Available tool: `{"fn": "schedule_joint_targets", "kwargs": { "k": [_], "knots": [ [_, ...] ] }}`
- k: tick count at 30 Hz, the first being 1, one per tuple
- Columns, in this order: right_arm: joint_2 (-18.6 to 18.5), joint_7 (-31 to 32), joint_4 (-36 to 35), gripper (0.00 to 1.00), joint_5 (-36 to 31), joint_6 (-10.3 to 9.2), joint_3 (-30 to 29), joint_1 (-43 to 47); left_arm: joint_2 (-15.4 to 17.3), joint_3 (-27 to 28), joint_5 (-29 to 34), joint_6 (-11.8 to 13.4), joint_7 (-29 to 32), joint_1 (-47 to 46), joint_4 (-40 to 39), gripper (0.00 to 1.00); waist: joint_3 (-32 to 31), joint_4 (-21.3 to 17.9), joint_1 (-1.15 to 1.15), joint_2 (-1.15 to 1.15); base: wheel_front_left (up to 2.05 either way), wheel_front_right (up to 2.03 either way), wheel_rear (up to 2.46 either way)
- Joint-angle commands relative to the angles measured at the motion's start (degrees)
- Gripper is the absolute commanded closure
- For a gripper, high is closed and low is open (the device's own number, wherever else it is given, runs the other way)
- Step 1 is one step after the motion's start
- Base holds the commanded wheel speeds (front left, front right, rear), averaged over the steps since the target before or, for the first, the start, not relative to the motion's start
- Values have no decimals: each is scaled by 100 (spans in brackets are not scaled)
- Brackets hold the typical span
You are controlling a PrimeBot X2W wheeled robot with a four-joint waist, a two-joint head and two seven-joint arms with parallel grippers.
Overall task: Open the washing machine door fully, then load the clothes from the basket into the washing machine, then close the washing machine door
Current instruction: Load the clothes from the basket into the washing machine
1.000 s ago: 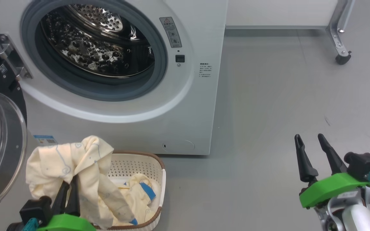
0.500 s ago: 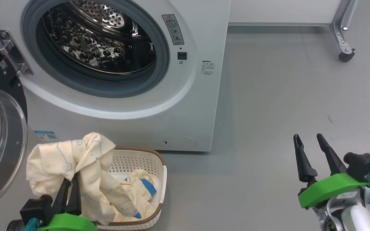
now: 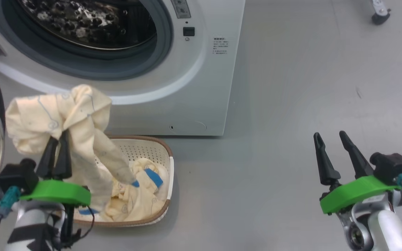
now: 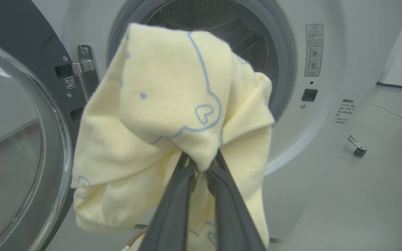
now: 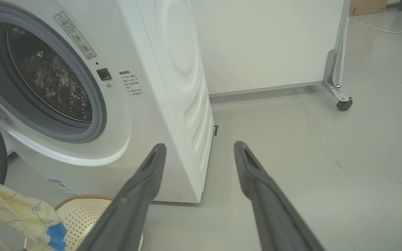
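Watching from beside the robot, I'd put the job somewhere in its middle stretch. The large round washing machine door (image 4: 23,132), with its wide glossy black rim and bulging clear glass bowl, stands swung wide at the left of the big white front-loading washing machine (image 3: 201,87). So the opening step looks done, and I can see nothing lying in the steel perforated drum (image 3: 82,21). The left gripper (image 3: 58,137) has its two long dark fingers pinched nearly together on a fold of the clothes (image 3: 47,111), soft pale cream-yellow fabric with thin blue line-drawn prints. That piece hangs raised in front of the washer's face, not yet inside the drum, with one blue-cuffed sleeve trailing down into the small rectangular cream plastic basket (image 3: 164,153) with perforated sides and a brown woven-look rim. More cream fabric with blue cuffs lies bundled in the basket, which sits on the grey floor (image 3: 291,104) just in front of the washer; whether it is a separate garment I cannot tell. The right gripper (image 3: 329,136) hangs well off to the right above bare floor, jaws spread wide, holding nothing. By my reckoning, the held piece must go into the drum, then whatever remains in the basket, and last the door must be shut.
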Motion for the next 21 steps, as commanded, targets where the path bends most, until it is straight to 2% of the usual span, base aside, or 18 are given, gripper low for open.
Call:
{"fn": "schedule_joint_targets", "kwargs": {
  "k": [1, 9, 16, 21],
  "knots": [
    [-127, -4, -234, 0, 24, 59, 137, -350, 262, 245, 43, -44, -81, -483, -123, 100, 417, -203, 0, 0, 0, 0, 0],
    [-214, -88, -354, 0, 37, 59, 102, -691, 719, 143, 0, -207, 234, -1854, 155, 100, 1452, -596, 0, 0, 0, 0, 0],
    [-170, -273, -282, 0, 77, 59, 214, -1039, 1479, -97, 217, -294, 684, -3250, 400, 100, 2250, -952, 0, 0, 0, 0, 0],
    [-137, -417, -162, 0, 133, 59, 239, -1228, 1935, -271, 84, -329, 1079, -4315, 636, 100, 2690, -1109, 0, 0, 0, 0, 0]
  ]
}}
